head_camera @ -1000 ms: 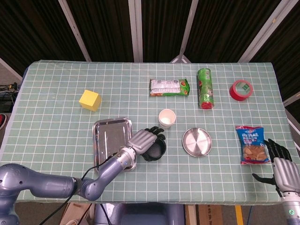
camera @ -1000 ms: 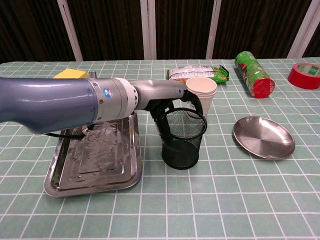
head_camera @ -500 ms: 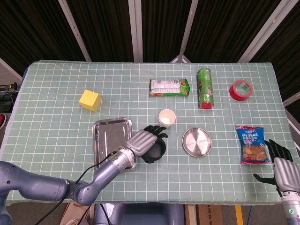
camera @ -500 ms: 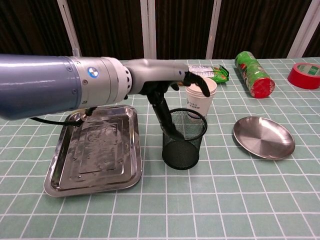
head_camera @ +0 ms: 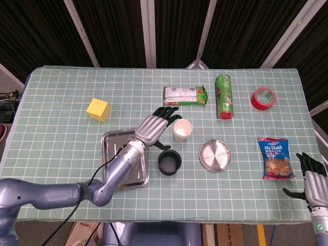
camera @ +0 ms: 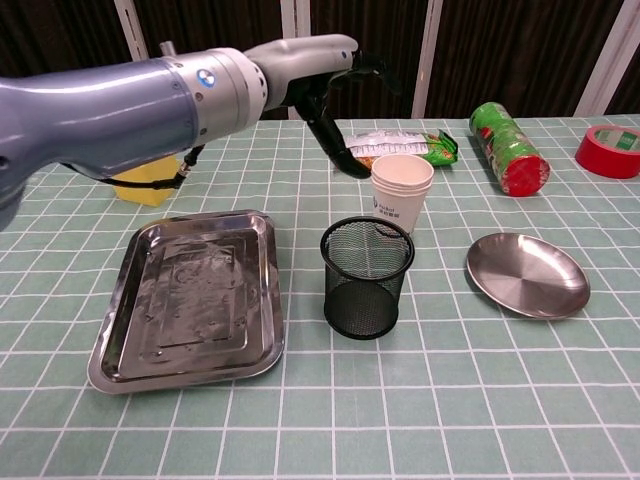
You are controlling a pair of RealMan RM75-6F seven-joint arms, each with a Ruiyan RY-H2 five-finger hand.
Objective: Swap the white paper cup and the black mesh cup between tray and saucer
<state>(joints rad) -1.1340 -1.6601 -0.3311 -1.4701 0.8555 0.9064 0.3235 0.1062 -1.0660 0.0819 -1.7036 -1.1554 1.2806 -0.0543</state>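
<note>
Left hand raised, fingers spread, holding nothing — descending reach could tip white paper cup or knock black mesh cup; both stand on desk, off tray and saucer.

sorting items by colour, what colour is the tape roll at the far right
Red, with a pale inner core; the tape roll shows best in the head view.

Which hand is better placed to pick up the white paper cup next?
Left. The left hand hovers open beside the white paper cup; the right hand sits at the table's far right edge.
</note>
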